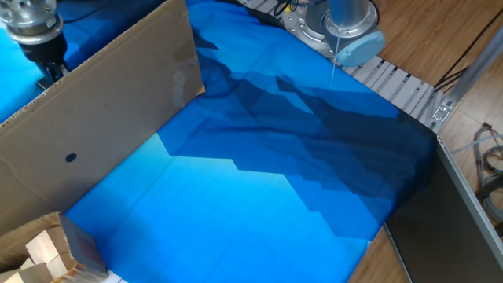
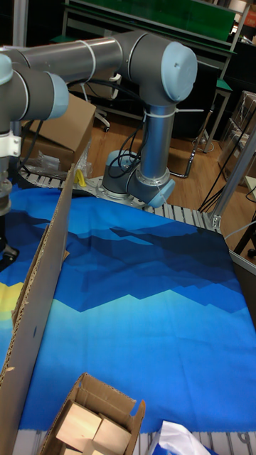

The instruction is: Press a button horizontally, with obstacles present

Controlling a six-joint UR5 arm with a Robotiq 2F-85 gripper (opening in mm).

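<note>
The obstacles are one large brown corrugated cardboard panel (image 1: pixel 102 118) standing upright on edge across the blue cloth, with a small dark round spot (image 1: pixel 71 156). In the tall fixed view the panel (image 2: pixel 43 284) runs from near the front toward the back. My gripper (image 1: pixel 52 72) hangs at the far left, on the far side of the panel. Its lower part is hidden by the panel's top edge. In the tall fixed view the gripper (image 2: pixel 6 252) is cut off by the left border. The fingertips do not show. The button is hidden. A yellow patch (image 2: pixel 10 291) lies beside the gripper.
An open cardboard box (image 1: pixel 35 251) with wooden blocks sits at the front left corner. The arm's base (image 1: pixel 346 23) stands at the back on a ribbed metal rail (image 1: pixel 405 90). Blue cloth (image 1: pixel 259 173) covers the table. A dark panel (image 1: pixel 456 228) borders the right side.
</note>
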